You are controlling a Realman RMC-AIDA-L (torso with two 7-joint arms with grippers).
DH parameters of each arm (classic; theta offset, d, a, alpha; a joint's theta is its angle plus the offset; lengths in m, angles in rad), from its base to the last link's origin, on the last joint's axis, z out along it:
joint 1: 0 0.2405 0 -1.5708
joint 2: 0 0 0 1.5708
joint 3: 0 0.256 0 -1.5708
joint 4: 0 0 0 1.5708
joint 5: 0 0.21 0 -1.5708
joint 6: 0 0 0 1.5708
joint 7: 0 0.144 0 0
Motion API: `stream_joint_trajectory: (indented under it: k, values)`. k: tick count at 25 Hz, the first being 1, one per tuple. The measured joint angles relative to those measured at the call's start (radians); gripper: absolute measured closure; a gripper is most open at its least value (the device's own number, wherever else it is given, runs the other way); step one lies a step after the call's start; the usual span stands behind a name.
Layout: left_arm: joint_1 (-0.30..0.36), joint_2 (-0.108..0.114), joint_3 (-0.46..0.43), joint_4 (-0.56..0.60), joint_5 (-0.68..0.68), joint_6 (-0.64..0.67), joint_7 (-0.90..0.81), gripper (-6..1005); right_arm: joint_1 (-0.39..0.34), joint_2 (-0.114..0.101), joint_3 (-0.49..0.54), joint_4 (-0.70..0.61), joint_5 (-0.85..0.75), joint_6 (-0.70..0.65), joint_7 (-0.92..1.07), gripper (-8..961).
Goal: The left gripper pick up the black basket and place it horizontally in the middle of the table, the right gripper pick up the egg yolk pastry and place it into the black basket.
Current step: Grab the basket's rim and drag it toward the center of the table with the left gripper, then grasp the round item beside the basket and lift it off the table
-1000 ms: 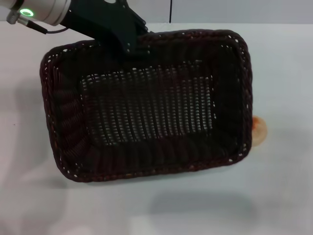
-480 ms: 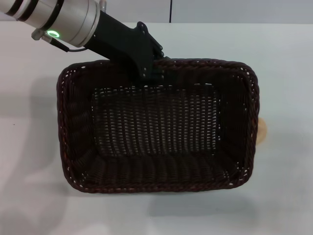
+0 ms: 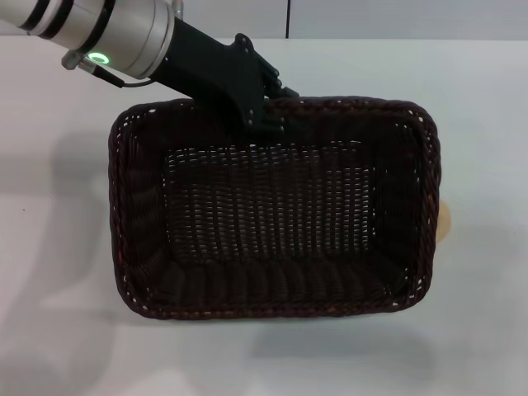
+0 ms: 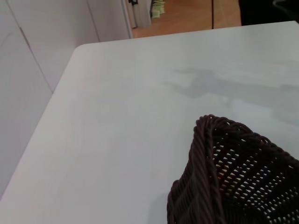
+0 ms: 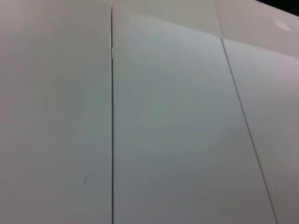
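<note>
The basket placement is the step in hand. The left end effector [image 3: 268, 115] is clamped on the far long rim of the black basket [image 3: 272, 210], which sits lengthwise across the middle of the counter [image 3: 66, 247]. A soft shadow below its near edge suggests it may hang just above the surface; I cannot tell for sure. The next move calls for setting it flat, letting go of the rim and pulling the arm clear, so the second step can start.

The left arm reaches in from the far left, its silver wrist with the green light angled down toward the rim. The left wrist view shows 1 basket corner over bare counter.

The egg yolk pastry [image 3: 445, 221] peeks out just beside the basket's right end, mostly hidden by it. The right end effector is out of sight; its wrist camera shows only pale wall panels.
</note>
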Motion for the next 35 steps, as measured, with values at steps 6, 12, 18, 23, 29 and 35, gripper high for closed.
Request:
stream_joint_trajectory:
  k: [6, 12, 18, 23, 29, 35]
  values:
    - [0.009, -0.001, 0.015, 0.002, -0.002, 0.04, 0.002, 640, 0.0, -0.001, 0.0, 0.0, 0.0, -0.002, 0.0, 452]
    - [0.039, 0.0, -0.003, -0.024, -0.069, 0.156, -0.002, 498, 0.0, -0.002, 0.0, -0.002, 0.0, -0.002, 0.0, 452]
    - [0.107, 0.003, -0.155, -0.091, -0.256, 0.198, 0.025, 469, -0.001, -0.002, 0.0, -0.003, -0.002, -0.004, 0.0, 452]
    - [0.205, 0.002, -0.275, -0.106, -0.509, 0.242, 0.047, 472, -0.005, -0.002, -0.029, 0.002, -0.008, -0.014, 0.0, 452]
    - [0.386, 0.0, -0.371, 0.002, -0.95, 0.288, 0.167, 477, -0.013, -0.003, -0.138, 0.037, -0.004, 0.002, -0.001, 452]
    - [0.474, 0.001, -0.451, 0.287, -1.288, 0.272, 0.357, 481, -0.02, -0.002, -0.244, 0.074, -0.003, 0.101, 0.005, 452]
